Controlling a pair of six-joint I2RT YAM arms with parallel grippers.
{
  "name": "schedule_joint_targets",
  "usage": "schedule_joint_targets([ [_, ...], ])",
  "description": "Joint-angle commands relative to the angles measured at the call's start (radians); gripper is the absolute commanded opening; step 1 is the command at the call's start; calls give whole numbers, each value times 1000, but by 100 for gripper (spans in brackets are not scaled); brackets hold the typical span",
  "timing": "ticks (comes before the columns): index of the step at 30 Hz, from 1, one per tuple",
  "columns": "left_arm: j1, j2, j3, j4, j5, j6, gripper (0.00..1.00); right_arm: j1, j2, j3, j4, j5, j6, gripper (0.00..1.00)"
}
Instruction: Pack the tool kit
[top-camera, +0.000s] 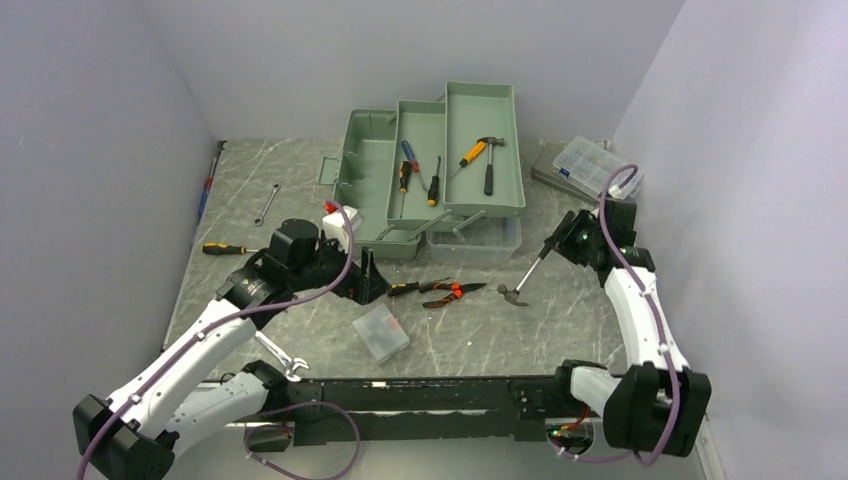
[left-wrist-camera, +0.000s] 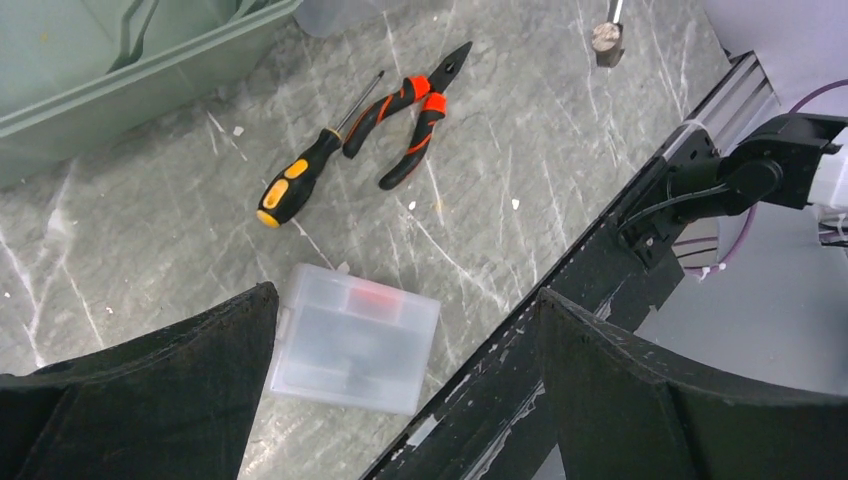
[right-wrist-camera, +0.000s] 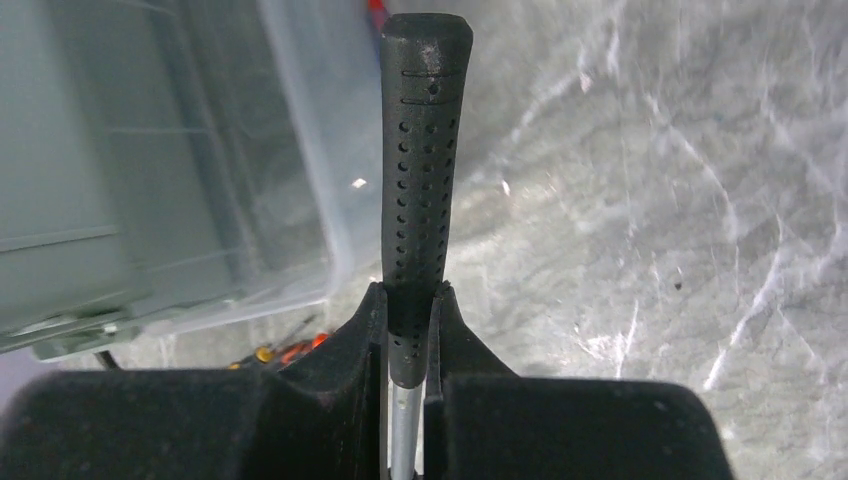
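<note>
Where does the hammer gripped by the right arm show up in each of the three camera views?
Top external: hammer slants right of centre, head down-left, handle in the right gripper.
Left wrist: only its head, at the top edge, right.
Right wrist: its black grip stands at centre.
Shared landmark: the green toolbox, left of the hammer in all three.

The grey, white-veined marble-patterned tabletop (left-wrist-camera: 150, 230) looks smooth with a faint sheen. The sage-green plastic toolbox (top-camera: 362, 190) is matt. The small rectangular frosted-plastic case (left-wrist-camera: 352, 338) is translucent and satiny. The metal-shafted hammer (right-wrist-camera: 420, 200) has a matt black, rubbery-looking grip pitted with rows of holes. The red-and-black pliers (left-wrist-camera: 415, 115) and orange-and-black screwdriver (left-wrist-camera: 300, 180) have smooth handles. The black fingers (left-wrist-camera: 160, 400) of the left pincer (left-wrist-camera: 405, 300) look matt and grainy.
</note>
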Motion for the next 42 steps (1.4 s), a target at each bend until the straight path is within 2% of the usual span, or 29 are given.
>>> schedule_joint_targets([
  [1,-10,12,65,54,-9,-30,99,-1,-93,124,11,-37,41,0],
  [4,-10,26,113,25,-29,-27,99,15,-100,238,-19,-39,44,0],
  [10,-10,38,198,-88,-252,-45,99,131,19,541,-67,-11,12,0],
  [14,-8,45,227,-141,-336,-73,99,238,154,730,-65,47,-13,0],
  [19,-7,11,214,-144,-342,-97,99,251,364,920,-13,77,-44,0],
  [23,-6,13,243,-201,-356,-83,99,272,553,1106,-71,126,-112,0],
  [27,7,16,279,-255,-429,-71,99,311,733,1277,-182,192,-200,0],
  [32,59,10,296,-287,-456,-62,99,349,876,1387,-274,224,-241,0],
  [33,72,13,299,-295,-457,-59,99,359,892,1391,-274,220,-251,3],
  [35,103,25,310,-313,-452,-52,99,365,914,1395,-266,184,-263,22],
  [38,162,47,319,-323,-393,-46,99,365,935,1429,-273,136,-256,43],
  [42,201,51,301,-296,-332,-57,99,366,923,1500,-311,121,-252,64],
])
